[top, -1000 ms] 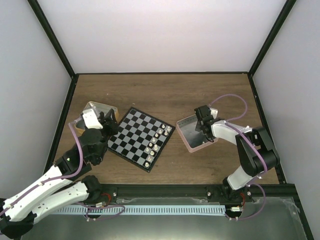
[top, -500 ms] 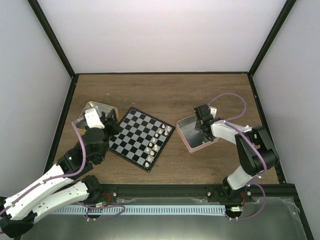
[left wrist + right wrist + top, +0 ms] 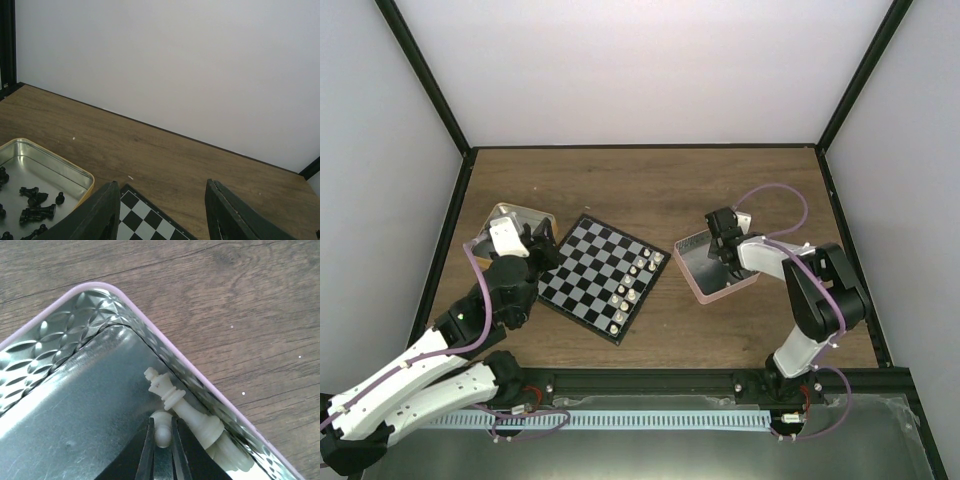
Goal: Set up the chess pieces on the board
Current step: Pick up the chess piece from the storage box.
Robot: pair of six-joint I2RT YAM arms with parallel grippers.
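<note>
The board lies at an angle left of centre, with several cream chess pieces standing along its right edge. My right gripper is down in a corner of the pink tray, shut on the round head of a cream pawn. A cream king lies on its side against the tray wall, touching the pawn. My left gripper hangs open with nothing in it over the board's far left corner. Several black pieces lie in the gold tin beside it.
The pink tray sits right of the board, and the gold tin sits at the board's left. Bare wooden table stretches behind both to the white back wall. Black frame posts stand at the corners.
The right jaws have closed onto the cream pawn in the tray corner. The right wrist shifted slightly left. The left arm shifted a little right early on, then held still.
</note>
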